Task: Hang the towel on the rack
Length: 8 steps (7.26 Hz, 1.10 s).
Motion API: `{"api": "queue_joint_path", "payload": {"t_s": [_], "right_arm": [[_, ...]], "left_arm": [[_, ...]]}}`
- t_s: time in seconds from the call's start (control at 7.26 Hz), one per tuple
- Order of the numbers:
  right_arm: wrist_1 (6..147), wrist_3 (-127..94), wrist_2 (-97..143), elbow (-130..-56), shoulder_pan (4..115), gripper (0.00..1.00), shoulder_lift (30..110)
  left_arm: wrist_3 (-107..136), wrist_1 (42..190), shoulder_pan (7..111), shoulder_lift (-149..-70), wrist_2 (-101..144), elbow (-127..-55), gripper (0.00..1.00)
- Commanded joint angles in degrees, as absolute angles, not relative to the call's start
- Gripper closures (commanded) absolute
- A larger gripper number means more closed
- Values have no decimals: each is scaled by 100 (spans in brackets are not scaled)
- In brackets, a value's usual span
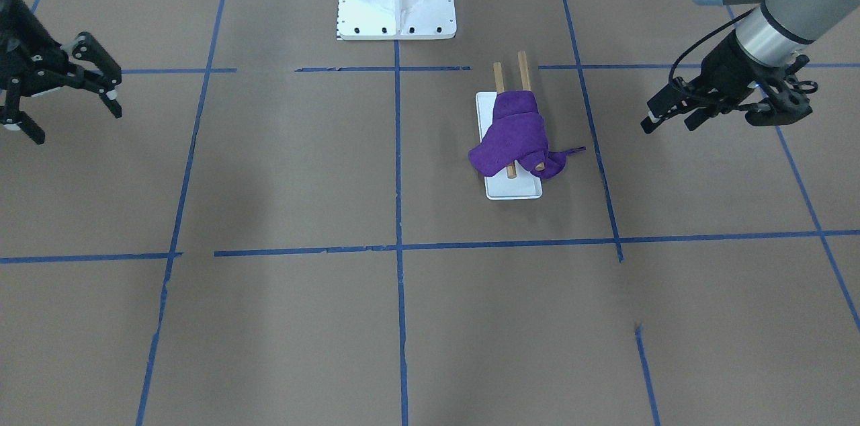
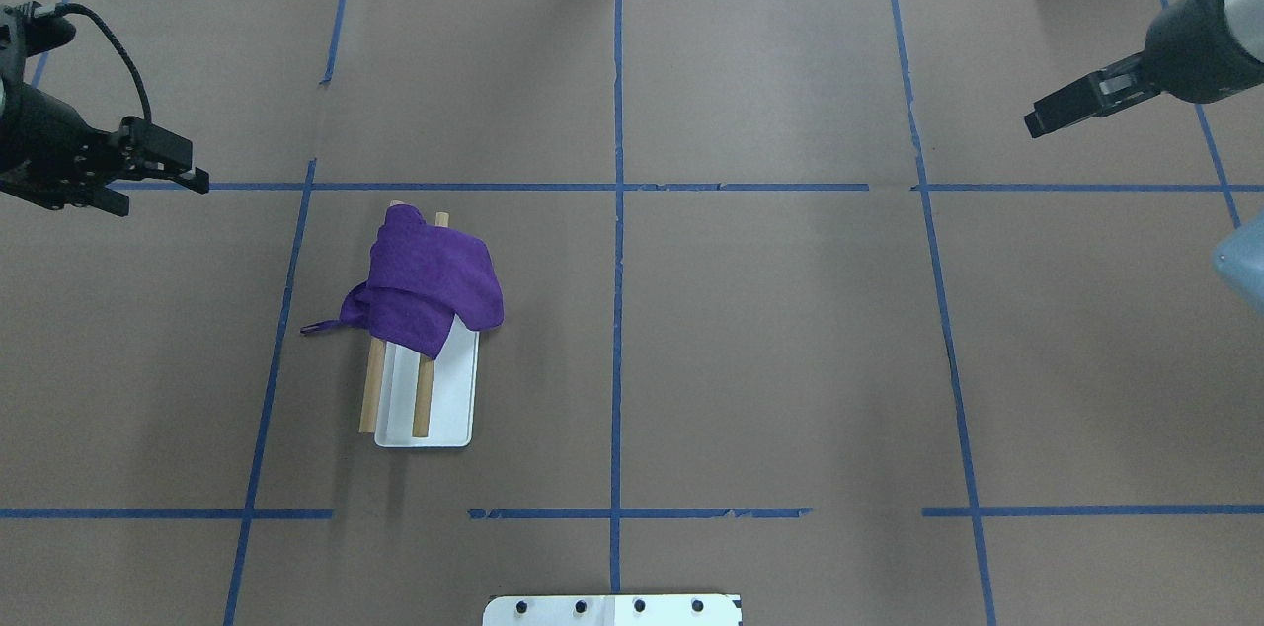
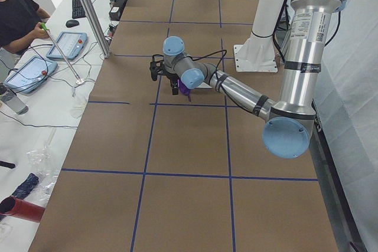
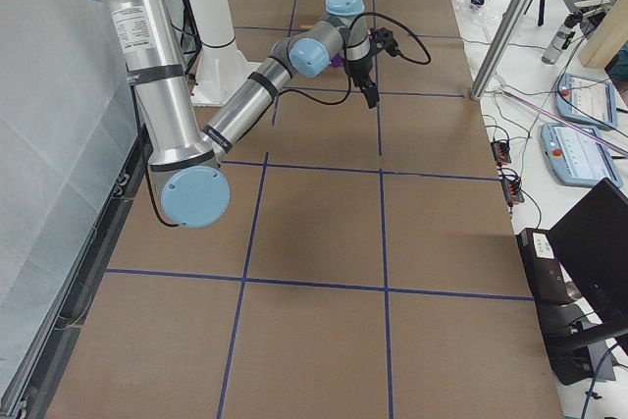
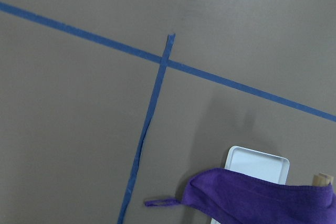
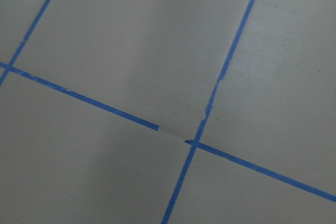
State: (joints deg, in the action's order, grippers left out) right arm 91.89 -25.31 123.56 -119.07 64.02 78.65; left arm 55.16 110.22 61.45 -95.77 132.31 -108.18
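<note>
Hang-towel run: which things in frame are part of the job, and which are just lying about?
Part of the job:
- towel, bunched over the rack
- left gripper, open, empty, off to the side
- right gripper, open, empty, far off

Just there:
- white pedestal base
- blue tape lines
- brown table cover

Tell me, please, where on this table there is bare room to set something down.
The squares right of the middle tape line, between it and the right tool, are bare. So is the row nearest the robot, either side of the pedestal base. The crowded patch is left of that line, where the towel drapes over the rack.
</note>
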Motion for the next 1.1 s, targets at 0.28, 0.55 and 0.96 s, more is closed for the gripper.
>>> {"api": "queue_joint_path", "payload": {"t_s": [0.28,0.55,0.96], "right_arm": [[9394,-457,12864,-10166,8116,0,8447],[10060,969,12929,-9547,8813,0,8446],[10433,1177,12964,-9606,9149,0,8910]], "left_arm": [[763,10943,8221,-9290,13210,-9556,0],[143,10350,8874,-9212,13280,-9465,0],[9,9334,9062,-9035,13693,-9634,0]]}}
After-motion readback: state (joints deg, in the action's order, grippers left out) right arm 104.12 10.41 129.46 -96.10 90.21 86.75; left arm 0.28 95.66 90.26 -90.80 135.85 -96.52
